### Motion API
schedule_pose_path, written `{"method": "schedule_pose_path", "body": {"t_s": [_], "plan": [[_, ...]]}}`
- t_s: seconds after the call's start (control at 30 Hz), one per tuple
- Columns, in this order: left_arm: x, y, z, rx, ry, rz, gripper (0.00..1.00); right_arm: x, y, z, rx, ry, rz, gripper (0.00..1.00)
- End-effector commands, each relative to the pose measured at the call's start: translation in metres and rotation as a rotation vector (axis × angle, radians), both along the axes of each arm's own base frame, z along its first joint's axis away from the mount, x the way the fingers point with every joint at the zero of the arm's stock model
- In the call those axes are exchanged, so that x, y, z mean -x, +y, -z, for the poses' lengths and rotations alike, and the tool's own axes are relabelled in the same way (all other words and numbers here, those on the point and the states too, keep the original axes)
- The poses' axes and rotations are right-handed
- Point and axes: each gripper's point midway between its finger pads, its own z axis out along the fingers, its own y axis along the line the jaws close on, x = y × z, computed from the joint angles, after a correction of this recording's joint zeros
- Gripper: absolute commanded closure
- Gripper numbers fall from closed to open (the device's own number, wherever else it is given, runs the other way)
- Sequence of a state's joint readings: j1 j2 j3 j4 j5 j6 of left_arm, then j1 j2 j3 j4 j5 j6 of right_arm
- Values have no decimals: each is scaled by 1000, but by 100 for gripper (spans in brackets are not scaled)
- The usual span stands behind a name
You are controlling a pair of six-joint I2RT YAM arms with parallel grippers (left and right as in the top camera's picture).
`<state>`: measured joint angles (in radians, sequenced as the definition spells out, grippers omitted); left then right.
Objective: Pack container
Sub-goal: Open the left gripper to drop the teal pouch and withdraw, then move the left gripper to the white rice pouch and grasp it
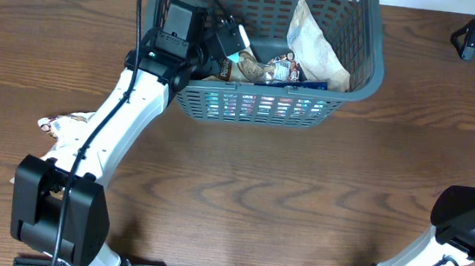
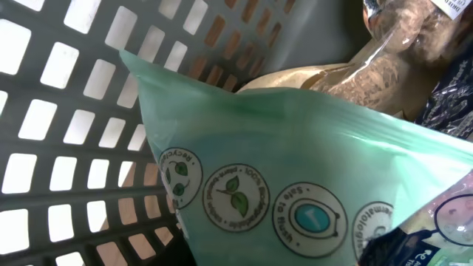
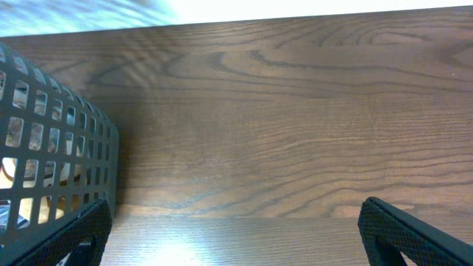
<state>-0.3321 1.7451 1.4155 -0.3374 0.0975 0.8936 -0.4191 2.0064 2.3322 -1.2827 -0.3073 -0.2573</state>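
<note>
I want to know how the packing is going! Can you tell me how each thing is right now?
container, upright on the table, several snack packets inside.
green packet, inside the container, close to its lattice wall.
loose packet, lying on the table, outside the container.
left claw, down in the container; nearly shut.
right claw, open, empty, over the table.

Inside container (image 1: 257, 109): left gripper (image 1: 227, 40) + arm (image 1: 126, 113) fill front-left; packets (image 1: 315, 57) heaped front-right, green packet (image 2: 295, 170) right against wrist cam. Some floor bare twd back wall. Outside: table (image 1: 301, 200) open in front & right of container; small packet (image 1: 56, 124) lies well left, under arm; right gripper (image 3: 235, 222) off back-right corner, fingers wide.
</note>
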Motion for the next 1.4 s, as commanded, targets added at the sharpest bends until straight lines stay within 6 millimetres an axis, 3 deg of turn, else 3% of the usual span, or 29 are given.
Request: {"method": "schedule_pose_path", "body": {"t_s": [0.0, 0.03, 0.07, 0.2, 0.3, 0.4, 0.5, 0.67, 0.77, 1.03, 1.2, 1.37], "plan": [[-4, -2, -13, -18, -40, 28, 46, -3, 8, 6, -6, 10, -32, 1], [-3, -2, -13, -14, -40, 24, 4, -3, 8, 6, -7, 10, -32, 1], [-3, -2, -14, -3, -36, 13, 1, -3, 8, 6, -7, 10, -32, 1], [-3, -2, -16, 42, -22, -29, 1, -2, 9, 7, -10, 16, -32, 1], [-1, -1, -30, 90, -36, -64, 1, -1, 9, 7, -11, 19, -32, 1], [1, 4, -68, 164, -108, -104, 1, -1, 9, 7, -11, 19, -32, 1], [9, 18, -121, 250, -217, -150, 1, -1, 9, 7, -12, 19, -32, 1], [37, 65, -193, 366, -351, -286, 1, -2, 11, 6, -20, 15, -38, 1], [64, 100, -215, 375, -384, -397, 1, -2, 11, 6, -20, 15, -38, 1], [151, 162, -190, 413, -184, -664, 1, -2, 12, 6, -22, 14, -40, 1], [174, 209, -174, 350, -157, -866, 1, -2, 12, 6, -21, 12, -40, 1], [185, 267, -126, 225, -33, -1108, 1, -3, 11, 6, -16, 9, -46, 1]]}}
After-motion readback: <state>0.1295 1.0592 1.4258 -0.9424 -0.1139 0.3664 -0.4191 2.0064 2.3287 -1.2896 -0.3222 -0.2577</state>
